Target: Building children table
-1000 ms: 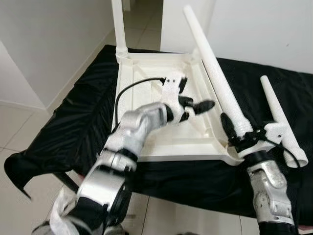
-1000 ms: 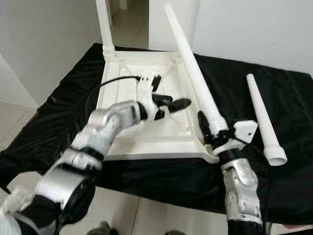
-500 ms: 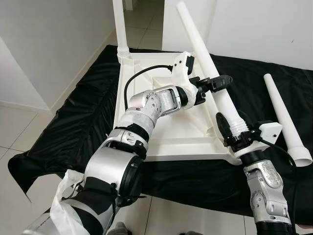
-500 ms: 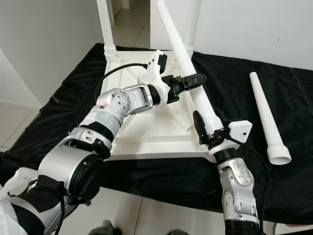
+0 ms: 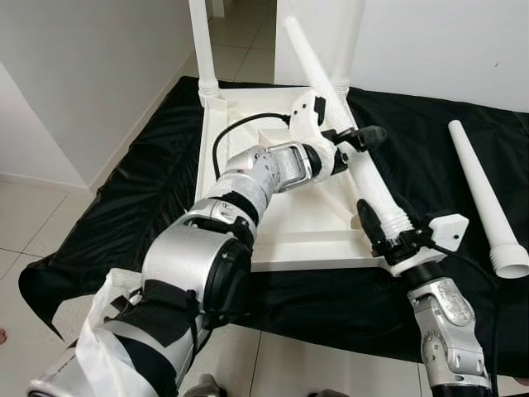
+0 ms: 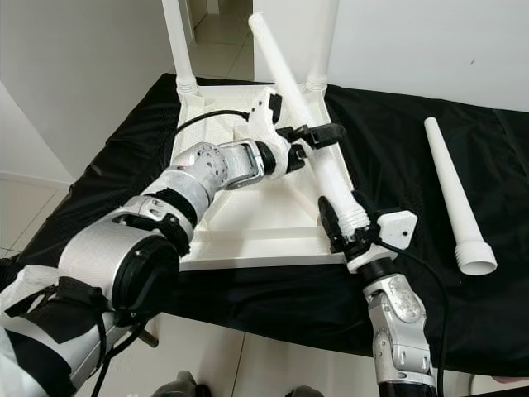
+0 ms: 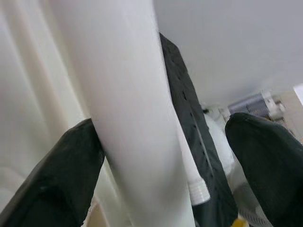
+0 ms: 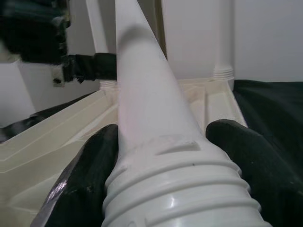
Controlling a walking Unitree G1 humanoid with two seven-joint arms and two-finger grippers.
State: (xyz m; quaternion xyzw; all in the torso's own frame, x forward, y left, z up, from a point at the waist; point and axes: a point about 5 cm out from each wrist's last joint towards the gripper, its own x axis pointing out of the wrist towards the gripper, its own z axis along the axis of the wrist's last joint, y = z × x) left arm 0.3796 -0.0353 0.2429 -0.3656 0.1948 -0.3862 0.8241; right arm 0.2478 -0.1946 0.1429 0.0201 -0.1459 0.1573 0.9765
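The white tabletop (image 5: 289, 240) lies upside down on a black-covered table. Two white legs (image 5: 202, 41) stand in its far corners. My right gripper (image 5: 378, 225) is shut on the threaded base of a third leg (image 5: 370, 178) at the near right corner. That leg leans up toward the far left. My left gripper (image 5: 361, 138) reaches across the tabletop and stands open around the leg's middle. In the left wrist view one finger (image 7: 61, 175) touches the leg (image 7: 128, 94) and the other stands apart. In the right wrist view both fingers (image 8: 90, 175) press the ribbed base (image 8: 175, 189).
A fourth white leg (image 5: 483, 194) lies loose on the black cloth (image 5: 140, 190) to the right, wide end toward me. White walls and tiled floor surround the table. The table's near edge is just below the tabletop.
My left gripper has swung from over the tabletop to the held leg and now straddles it. The leg has tilted further toward the far left, and my right gripper has shifted slightly left.
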